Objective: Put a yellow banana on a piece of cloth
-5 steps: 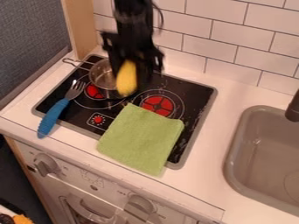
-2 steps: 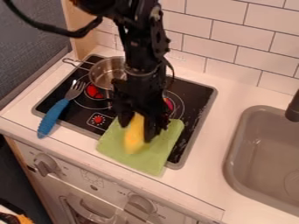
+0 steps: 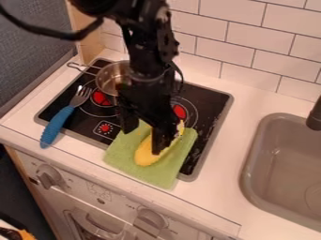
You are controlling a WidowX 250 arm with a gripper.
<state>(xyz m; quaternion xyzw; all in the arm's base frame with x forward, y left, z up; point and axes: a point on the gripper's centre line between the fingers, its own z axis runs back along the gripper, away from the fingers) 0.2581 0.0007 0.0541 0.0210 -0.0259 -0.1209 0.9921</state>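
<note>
Though blunt at one end, bright-yellow banana (image 3: 146, 156)

One each: banana (image 3: 146, 155), cloth (image 3: 123, 149), pot (image 3: 111, 78), fork (image 3: 57, 123), sink (image 3: 283, 150); two knobs (image 3: 48, 177).

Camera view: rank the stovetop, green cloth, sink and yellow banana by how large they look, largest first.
1. Stovetop, partly covered
2. Sink, cut off by the view's edge
3. Green cloth
4. Yellow banana, partly covered

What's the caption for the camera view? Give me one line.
A smooth yellow banana lies on a flat green cloth, the black two-finger claw open over it.
</note>
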